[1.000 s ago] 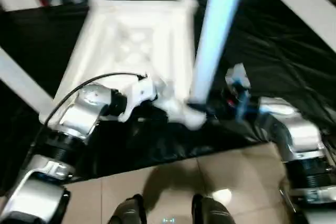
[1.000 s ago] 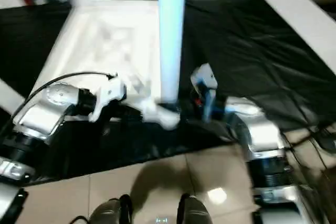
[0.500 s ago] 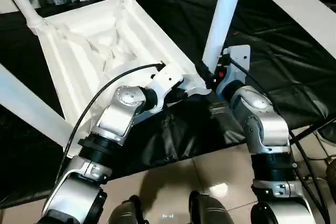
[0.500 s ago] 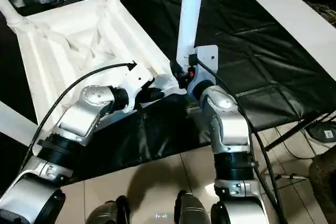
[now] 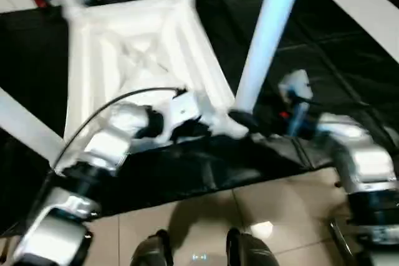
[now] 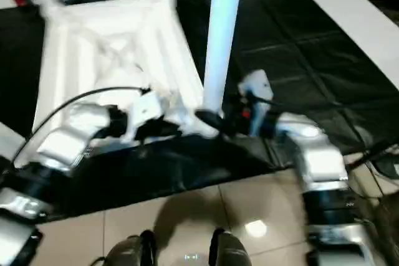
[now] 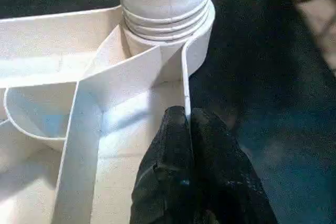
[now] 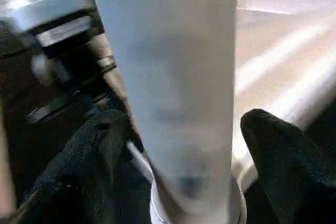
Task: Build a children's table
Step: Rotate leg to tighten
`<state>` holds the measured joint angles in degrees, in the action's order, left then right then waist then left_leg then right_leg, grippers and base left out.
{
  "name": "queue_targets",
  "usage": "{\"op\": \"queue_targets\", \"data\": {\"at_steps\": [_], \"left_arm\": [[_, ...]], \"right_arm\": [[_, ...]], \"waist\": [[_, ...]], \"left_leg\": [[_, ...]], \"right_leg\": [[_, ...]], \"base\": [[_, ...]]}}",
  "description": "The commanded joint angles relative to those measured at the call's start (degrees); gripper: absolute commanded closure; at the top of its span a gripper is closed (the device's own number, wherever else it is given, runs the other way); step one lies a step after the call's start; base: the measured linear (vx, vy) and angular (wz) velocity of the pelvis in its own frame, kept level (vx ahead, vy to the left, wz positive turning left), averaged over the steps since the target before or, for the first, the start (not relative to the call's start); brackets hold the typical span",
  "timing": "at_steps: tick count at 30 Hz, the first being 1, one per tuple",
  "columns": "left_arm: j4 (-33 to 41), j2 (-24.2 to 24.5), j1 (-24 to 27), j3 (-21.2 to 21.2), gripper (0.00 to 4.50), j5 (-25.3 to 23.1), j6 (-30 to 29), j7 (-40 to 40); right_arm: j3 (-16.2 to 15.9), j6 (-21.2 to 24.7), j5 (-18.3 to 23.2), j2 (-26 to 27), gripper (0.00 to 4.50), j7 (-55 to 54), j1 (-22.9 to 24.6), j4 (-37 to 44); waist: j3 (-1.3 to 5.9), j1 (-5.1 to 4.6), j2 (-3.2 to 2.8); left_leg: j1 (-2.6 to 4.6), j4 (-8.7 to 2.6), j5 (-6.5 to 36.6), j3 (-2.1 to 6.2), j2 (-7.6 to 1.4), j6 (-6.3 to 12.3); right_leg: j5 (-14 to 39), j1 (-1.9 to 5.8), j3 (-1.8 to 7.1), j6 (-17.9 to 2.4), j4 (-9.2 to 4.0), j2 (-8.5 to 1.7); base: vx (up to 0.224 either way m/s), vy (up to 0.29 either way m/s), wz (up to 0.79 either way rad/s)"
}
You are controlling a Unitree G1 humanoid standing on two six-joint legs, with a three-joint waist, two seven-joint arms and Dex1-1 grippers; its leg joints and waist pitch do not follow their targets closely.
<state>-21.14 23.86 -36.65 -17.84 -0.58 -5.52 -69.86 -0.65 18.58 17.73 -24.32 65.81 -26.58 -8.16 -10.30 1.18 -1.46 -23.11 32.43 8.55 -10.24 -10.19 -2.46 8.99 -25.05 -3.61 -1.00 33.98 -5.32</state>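
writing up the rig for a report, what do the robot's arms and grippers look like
Both forearms are glossy silver, rounded shells with dark ringed joints. A thin black cable loops over the left forearm. The right forearm ends in a white bracket with red and blue bits near the wrist. The left gripper and right gripper each have two matte black, rounded fingers.
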Motion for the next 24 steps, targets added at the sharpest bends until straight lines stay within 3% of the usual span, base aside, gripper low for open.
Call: {"op": "queue_targets", "data": {"at_steps": [1,2,3,8,9,16,22,24], "left_arm": [[0.88,0.23,0.32,-3.31,4.50,1.03,2.16,-5.74],[0.79,1.15,0.46,-3.75,4.50,1.48,3.05,-8.10],[-0.08,2.17,0.27,-4.34,4.50,1.55,4.60,-10.97],[-1.81,2.75,-0.68,-5.18,4.50,1.65,6.65,-13.93],[-1.87,2.79,-0.79,-5.39,4.50,1.68,6.81,-14.41],[-3.90,2.58,-2.17,-5.89,4.50,1.44,8.72,-16.23],[-4.90,2.60,-2.42,-5.39,4.50,1.34,9.12,-16.18],[-4.08,2.69,-1.98,-4.57,4.50,1.01,7.24,-13.33]], "right_arm": [[-0.98,-2.12,0.66,-1.43,0.63,4.46,-0.04,-0.88],[-1.44,-2.51,1.12,-2.35,0.63,7.33,-0.25,-1.47],[-2.50,-2.24,1.63,-3.84,0.63,12.09,-0.76,-2.41],[-5.32,-3.14,1.95,-6.02,1.04,18.64,-2.09,-4.62],[-5.36,-3.25,1.94,-5.93,1.16,19.10,-2.45,-5.17],[-7.05,-4.56,1.84,-5.77,1.80,22.94,-5.37,-9.54],[-7.93,-2.24,3.25,-5.84,2.37,24.96,-5.61,-9.25],[-7.65,0.62,4.50,-5.29,2.40,23.77,-4.81,-7.90]], "waist": [[5.11,-0.15,0.75],[5.22,0.18,0.67],[5.15,0.44,1.15],[5.00,0.85,1.13],[4.84,0.76,1.56],[4.79,0.78,1.54],[4.82,0.91,1.71],[4.77,1.03,1.59]], "left_leg": [[1.59,-2.90,8.38,0.26,-2.66,8.29],[1.56,-2.79,7.59,0.19,-2.63,8.62],[1.59,-2.80,7.36,0.13,-2.67,9.03],[1.53,-2.84,8.45,0.18,-2.76,8.74],[1.45,-2.87,8.85,0.12,-2.76,8.42],[1.51,-2.92,8.69,0.20,-2.72,7.88],[1.46,-2.84,7.77,0.16,-2.73,8.61],[1.49,-2.89,7.94,0.16,-2.75,8.46]], "right_leg": [[7.72,3.77,2.72,-16.73,-3.21,-2.77],[6.92,3.80,2.72,-17.13,-3.05,-2.75],[6.81,3.76,2.72,-17.32,-2.97,-2.72],[9.23,3.66,2.70,-17.06,-3.14,-2.90],[10.23,3.58,2.79,-16.64,-3.26,-2.95],[11.50,3.50,2.74,-16.35,-3.31,-2.90],[10.63,3.55,2.73,-16.54,-3.18,-2.91],[11.03,3.54,2.74,-16.54,-3.24,-2.88]], "base": [[0.000,0.000,0.00],[0.000,0.000,0.00],[0.000,0.000,0.00],[0.000,0.000,0.00],[0.000,0.000,0.00],[0.000,0.000,0.00],[0.000,0.000,0.00],[0.000,0.000,0.00]]}}
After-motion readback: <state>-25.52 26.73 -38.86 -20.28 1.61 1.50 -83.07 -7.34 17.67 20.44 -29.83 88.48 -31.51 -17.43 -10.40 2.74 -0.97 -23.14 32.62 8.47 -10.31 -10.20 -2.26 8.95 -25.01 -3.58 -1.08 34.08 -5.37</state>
